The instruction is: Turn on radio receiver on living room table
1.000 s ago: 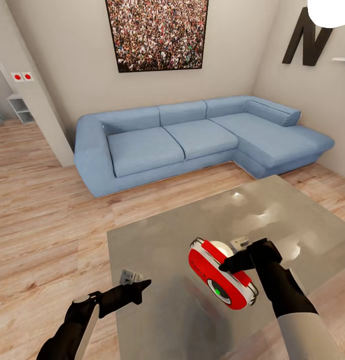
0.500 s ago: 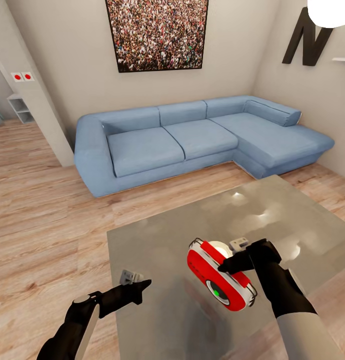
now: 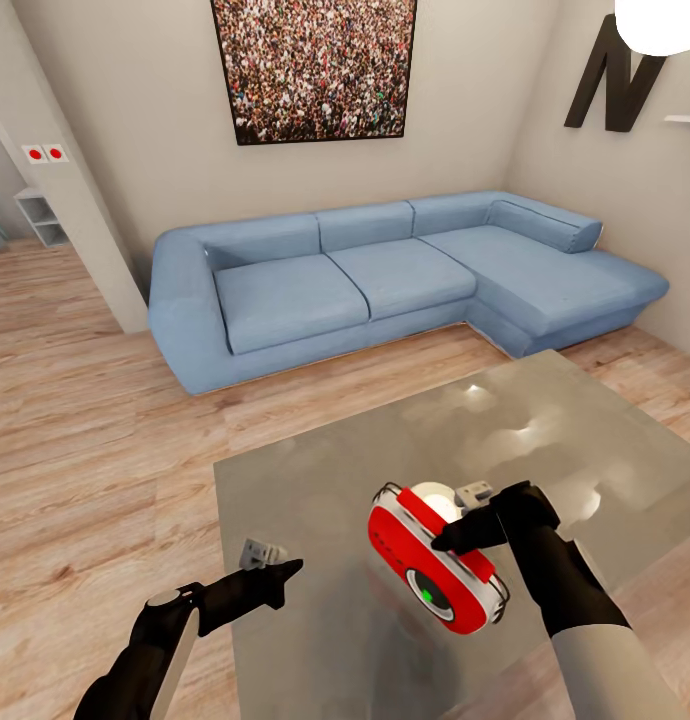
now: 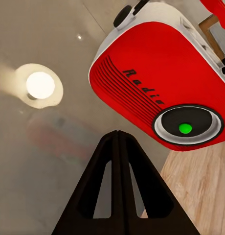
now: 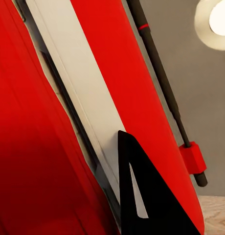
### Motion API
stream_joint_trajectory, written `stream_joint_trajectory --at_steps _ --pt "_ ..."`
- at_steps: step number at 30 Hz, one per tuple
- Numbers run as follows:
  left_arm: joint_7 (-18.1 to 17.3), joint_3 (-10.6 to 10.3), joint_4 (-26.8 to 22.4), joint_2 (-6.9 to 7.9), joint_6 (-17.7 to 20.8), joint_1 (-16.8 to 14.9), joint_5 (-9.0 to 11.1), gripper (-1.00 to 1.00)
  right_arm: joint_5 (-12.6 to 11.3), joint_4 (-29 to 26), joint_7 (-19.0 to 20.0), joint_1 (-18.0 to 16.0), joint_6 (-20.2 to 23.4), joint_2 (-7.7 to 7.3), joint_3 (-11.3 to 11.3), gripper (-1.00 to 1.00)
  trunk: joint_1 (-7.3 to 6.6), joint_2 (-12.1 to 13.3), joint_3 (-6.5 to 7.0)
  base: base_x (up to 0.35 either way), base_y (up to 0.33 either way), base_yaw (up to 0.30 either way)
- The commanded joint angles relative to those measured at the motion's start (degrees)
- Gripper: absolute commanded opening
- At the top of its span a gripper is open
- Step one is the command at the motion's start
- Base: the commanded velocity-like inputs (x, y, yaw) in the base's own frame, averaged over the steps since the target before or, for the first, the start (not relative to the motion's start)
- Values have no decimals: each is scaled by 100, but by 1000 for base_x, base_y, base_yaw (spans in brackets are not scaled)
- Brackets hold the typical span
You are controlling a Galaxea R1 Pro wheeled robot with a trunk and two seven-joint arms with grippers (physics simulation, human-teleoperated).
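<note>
The red radio receiver [image 3: 425, 570] with white trim is held tilted in the air above the glossy grey table [image 3: 545, 440], its green-centred dial [image 3: 427, 592] facing up toward me. My right gripper [image 3: 440, 543] is shut on the radio's red carrying handle, holding the radio up; the right wrist view shows the tip [image 5: 123, 134] on the white trim of the radio [image 5: 107, 63], beside the broad red handle [image 5: 161, 78]. My left gripper [image 3: 293, 568] is shut and hovers over the table's front left, apart from the radio. In the left wrist view its closed tip [image 4: 117, 133] points at the radio [image 4: 151, 83].
A blue L-shaped sofa [image 3: 385, 280] stands beyond the table against the beige wall, under a framed crowd photo [image 3: 315, 65]. Light wood floor [image 3: 85, 450] lies to the left. A wall corner [image 3: 75, 230] juts out at far left. A white pendant lamp [image 3: 660, 25] hangs top right.
The radio has been carried slightly to the left and toward me in my right gripper. The left arm has stayed still.
</note>
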Motion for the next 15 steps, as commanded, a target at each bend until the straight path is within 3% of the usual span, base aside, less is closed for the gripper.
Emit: stream_joint_trajectory --at_steps 1,15 --pt "0 0 0 1 0 0 0 -100 -30 1 2 -1 12 1 -1 -100 0 0 0 0 0 0" --pt "0 4 0 -1 0 0 2 -100 -28 139 103 -1 12 2 -11 -100 0 0 0 0 0 0"
